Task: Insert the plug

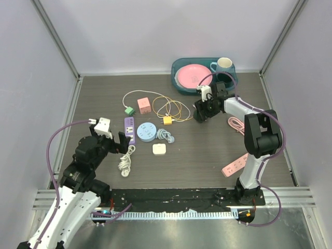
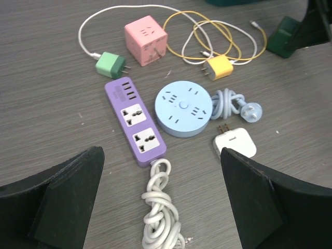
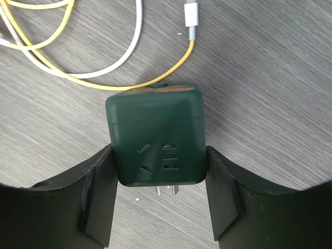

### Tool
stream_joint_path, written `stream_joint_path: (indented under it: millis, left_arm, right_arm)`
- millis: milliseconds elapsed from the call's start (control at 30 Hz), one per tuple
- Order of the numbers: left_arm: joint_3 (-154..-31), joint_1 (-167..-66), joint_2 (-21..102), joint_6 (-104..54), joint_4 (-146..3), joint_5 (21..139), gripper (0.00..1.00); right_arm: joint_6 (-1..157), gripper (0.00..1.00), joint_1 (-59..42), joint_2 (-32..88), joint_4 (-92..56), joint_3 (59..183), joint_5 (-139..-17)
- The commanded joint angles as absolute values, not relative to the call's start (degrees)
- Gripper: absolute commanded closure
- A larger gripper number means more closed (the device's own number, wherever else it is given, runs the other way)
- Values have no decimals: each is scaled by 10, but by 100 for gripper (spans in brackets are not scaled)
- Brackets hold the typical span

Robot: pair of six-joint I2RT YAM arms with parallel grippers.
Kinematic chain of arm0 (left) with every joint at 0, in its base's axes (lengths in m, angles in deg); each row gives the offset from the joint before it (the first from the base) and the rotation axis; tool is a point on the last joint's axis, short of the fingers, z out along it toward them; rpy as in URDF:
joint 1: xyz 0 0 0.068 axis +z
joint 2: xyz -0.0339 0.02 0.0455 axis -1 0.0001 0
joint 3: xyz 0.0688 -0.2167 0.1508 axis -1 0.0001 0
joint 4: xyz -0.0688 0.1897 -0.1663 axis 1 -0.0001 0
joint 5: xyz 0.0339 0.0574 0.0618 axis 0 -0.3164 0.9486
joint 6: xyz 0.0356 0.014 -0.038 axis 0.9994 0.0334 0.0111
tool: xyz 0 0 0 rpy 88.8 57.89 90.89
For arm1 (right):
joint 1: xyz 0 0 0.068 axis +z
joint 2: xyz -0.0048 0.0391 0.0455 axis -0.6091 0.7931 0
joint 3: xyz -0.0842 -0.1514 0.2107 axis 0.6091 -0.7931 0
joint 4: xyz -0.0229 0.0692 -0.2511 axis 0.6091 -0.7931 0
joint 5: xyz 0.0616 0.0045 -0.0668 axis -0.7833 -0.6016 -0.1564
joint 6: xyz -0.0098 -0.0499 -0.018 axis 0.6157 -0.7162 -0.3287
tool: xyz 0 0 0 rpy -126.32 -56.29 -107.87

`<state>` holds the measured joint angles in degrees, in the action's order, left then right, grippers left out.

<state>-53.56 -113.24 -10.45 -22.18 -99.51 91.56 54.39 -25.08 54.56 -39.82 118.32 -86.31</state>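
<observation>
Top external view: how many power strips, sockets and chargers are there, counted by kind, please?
Power strips: 2, purple strip, pink strip
Cube sockets: 2, pink cube, dark green cube
Round sockets: 1, blue disc
Chargers: 3, green charger, yellow charger, white charger
Total: 8

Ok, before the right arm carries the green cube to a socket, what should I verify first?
1. Grip: ok. The right end effector clamps the cube on both sides.
2. Prongs: visible under the cube; whether they are straight, cannot tell.
3. Target free: ok. Both sockets of the purple strip are empty.
4. Left end effector: ok, open above the cord end of the purple strip.
5. Cube over a socket: not ok. It is far from the purple strip.
6. Yellow cable clear of the cube: cannot tell; it runs right behind it.
</observation>
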Motion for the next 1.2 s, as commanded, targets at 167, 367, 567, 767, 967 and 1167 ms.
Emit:
stream_joint_path:
  millis: [167,367,567,767,967,1167]
  left_arm:
    - [-545,-1133,-74,-223,-892,754,0]
    - [-567,-1134,-14,-226,-780,622,0]
    - [-630,-1134,82,-218,-759,523,0]
    - [-693,-1134,164,-200,-758,414,0]
    - [-754,-1136,241,-180,-757,328,0]
    - [-802,-1151,304,-144,-757,264,0]
  right_arm:
    - [572,86,-194,400,-422,1185,-910]
    - [601,93,-153,324,-424,1155,-1028]
    - [584,93,-110,256,-414,1137,-1131]
    - [604,93,-96,228,-391,1150,-1204]
    - [598,93,-94,210,-383,1152,-1263]
    - [591,93,-92,195,-381,1146,-1277]
